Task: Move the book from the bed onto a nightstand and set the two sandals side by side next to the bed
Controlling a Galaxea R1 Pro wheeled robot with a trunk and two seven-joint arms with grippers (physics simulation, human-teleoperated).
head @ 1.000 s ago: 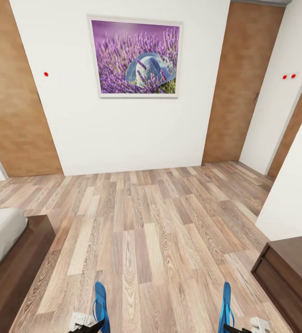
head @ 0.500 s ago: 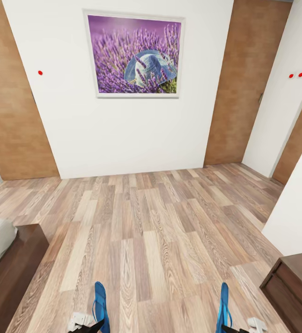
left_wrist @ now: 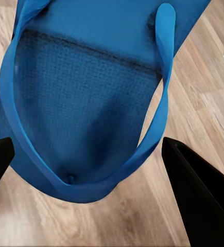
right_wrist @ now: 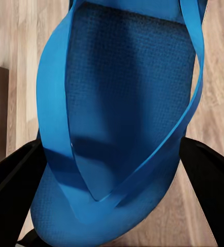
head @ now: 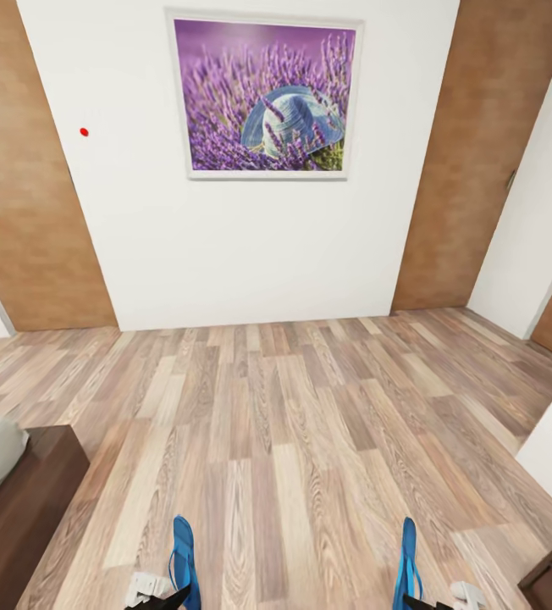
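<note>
Sandals ride one in each gripper: left sandal [head: 183, 561] at 7 o'clock clamped in the left gripper [left_wrist: 86, 154], right sandal [head: 409, 565] at 5 o'clock clamped in the right gripper [right_wrist: 112, 170]. Bed [head: 22, 491] sits at 8 o'clock. Carrying step, I judge; next calls for turning toward the bed and lowering both onto the floor [head: 293, 424], side by side.

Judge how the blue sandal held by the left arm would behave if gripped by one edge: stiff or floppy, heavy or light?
The sandal looks thin with a textured, foam-like sole, so it is probably light and may bend somewhat. Its narrow straps would likely flex if pinched. In the head view it stands edge-up at the left tool without visible sagging, suggesting moderate stiffness.
</note>
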